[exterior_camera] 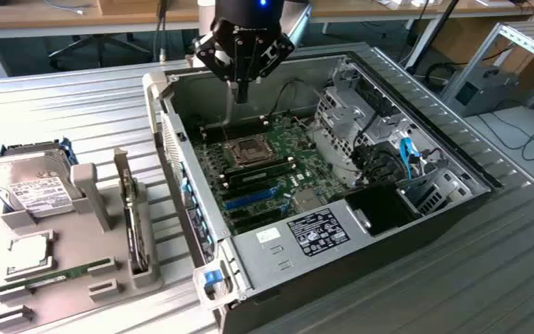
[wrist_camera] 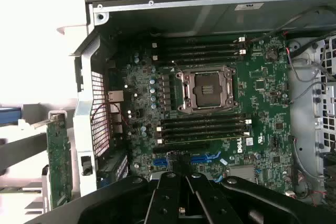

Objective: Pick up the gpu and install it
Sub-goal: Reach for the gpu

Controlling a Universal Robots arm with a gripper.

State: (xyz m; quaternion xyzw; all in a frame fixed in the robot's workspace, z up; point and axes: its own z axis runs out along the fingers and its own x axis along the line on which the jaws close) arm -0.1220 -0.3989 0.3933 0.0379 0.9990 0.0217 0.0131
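One clenched, empty tool [exterior_camera: 241, 96] hangs over one open computer [exterior_camera: 170, 132]; one graphics card [exterior_camera: 133, 223] stands in one tray [exterior_camera: 63, 299] at the surface's [exterior_camera: 81, 118] edge.

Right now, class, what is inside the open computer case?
A motherboard with CPU socket, memory slots, cables and a labelled power supply. The power supply and metal drive cage hide whatever sits under them.

Ribbed metal table [exterior_camera: 72, 118] with wooden desks [exterior_camera: 26, 15] behind.
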